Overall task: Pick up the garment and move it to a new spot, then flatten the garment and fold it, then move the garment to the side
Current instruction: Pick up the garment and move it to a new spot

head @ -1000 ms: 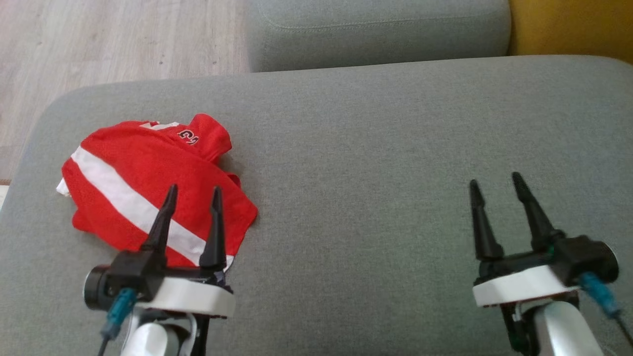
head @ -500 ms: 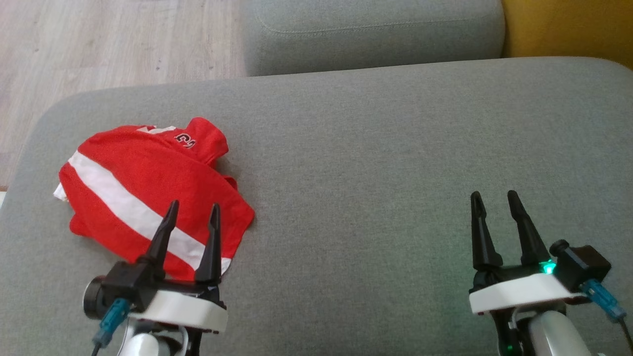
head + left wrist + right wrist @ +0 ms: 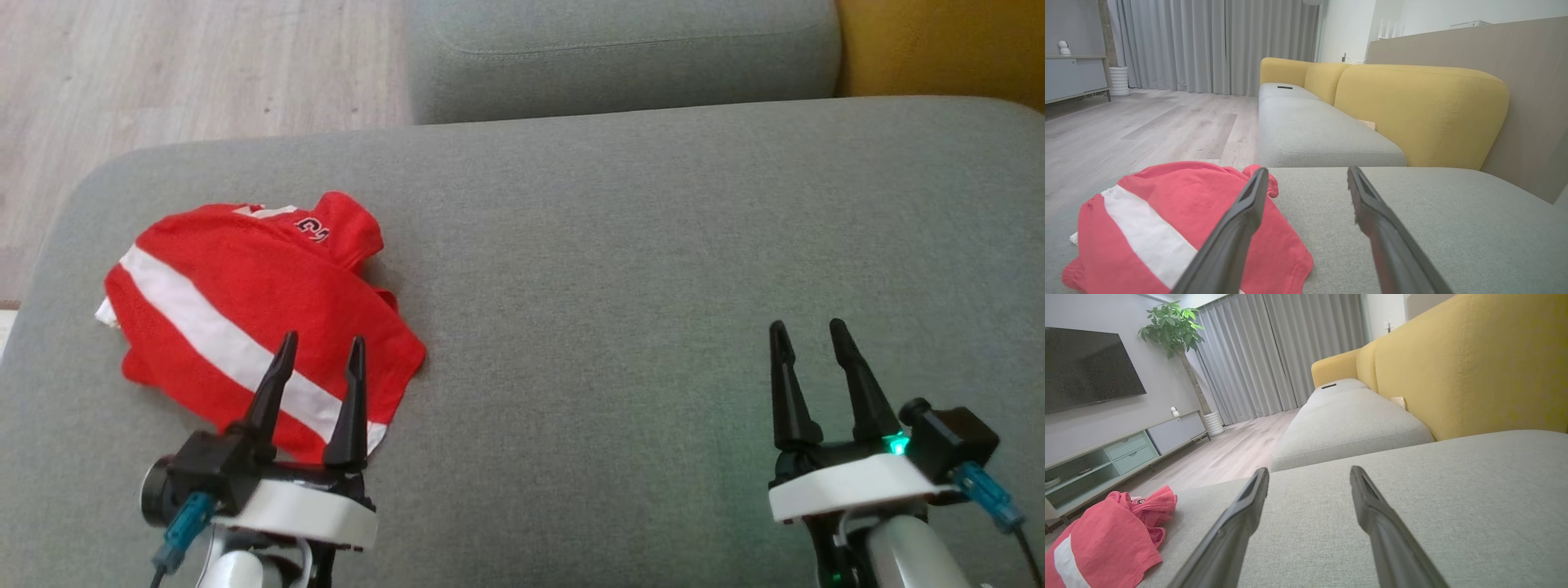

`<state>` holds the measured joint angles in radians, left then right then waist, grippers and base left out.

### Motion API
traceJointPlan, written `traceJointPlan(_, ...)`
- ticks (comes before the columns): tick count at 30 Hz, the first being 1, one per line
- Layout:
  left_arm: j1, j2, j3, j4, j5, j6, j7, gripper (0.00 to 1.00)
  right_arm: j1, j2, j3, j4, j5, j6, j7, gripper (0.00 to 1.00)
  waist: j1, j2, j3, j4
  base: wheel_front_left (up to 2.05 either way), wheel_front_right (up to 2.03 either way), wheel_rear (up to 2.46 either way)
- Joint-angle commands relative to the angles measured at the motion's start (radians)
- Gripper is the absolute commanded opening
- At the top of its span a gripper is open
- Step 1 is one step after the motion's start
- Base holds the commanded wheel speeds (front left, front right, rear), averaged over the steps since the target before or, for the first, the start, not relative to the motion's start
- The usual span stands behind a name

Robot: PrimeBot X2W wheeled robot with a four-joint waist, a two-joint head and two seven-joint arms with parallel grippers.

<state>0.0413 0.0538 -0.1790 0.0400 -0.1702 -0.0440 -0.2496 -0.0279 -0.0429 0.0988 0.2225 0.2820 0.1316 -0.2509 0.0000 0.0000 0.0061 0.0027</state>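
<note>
The garment (image 3: 245,310) is a red top with a white stripe, folded into a loose bundle on the left part of the grey sofa seat (image 3: 620,269). In the left wrist view the garment (image 3: 1180,220) lies under and left of my fingers; in the right wrist view the garment (image 3: 1106,543) sits far left. My left gripper (image 3: 320,347) hovers open over the bundle's near edge, holding nothing. My right gripper (image 3: 807,333) stands open over bare cushion at the right, well away from the cloth.
A second grey seat cushion (image 3: 620,53) adjoins the far side, with a yellow backrest (image 3: 939,45) at the right. Wooden floor (image 3: 180,73) lies beyond the cushion's left and far-left edges. The right wrist view has a TV cabinet (image 3: 1126,451) and a potted plant (image 3: 1175,324) across the room.
Both grippers have sunk slightly, the right one more, its fingers now more upright. The garment lies as before. The head view shifted slightly.
</note>
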Motion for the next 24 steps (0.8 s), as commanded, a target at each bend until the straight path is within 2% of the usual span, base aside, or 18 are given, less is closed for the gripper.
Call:
traceJointPlan(1,-0.038,-0.003,0.035,-0.027,-0.005,0.005,-0.012,1.00,-0.035,-0.007,0.030,-0.028,0.008,-0.001,-0.011,1.00,0.0000,0.0000,0.000,0.004,0.00,0.00,0.00)
traceJointPlan(10,-0.041,-0.003,0.059,-0.026,0.000,0.013,-0.012,1.00,-0.046,-0.007,0.085,-0.013,0.021,-0.001,-0.011,1.00,0.0000,0.0000,-0.004,0.065,0.00,0.00,0.00)
traceJointPlan(24,-0.018,-0.004,0.094,-0.026,0.028,0.006,-0.012,1.00,-0.037,-0.007,0.128,0.011,0.054,-0.001,-0.011,1.00,0.0000,0.0000,-0.029,0.198,0.00,0.00,0.00)
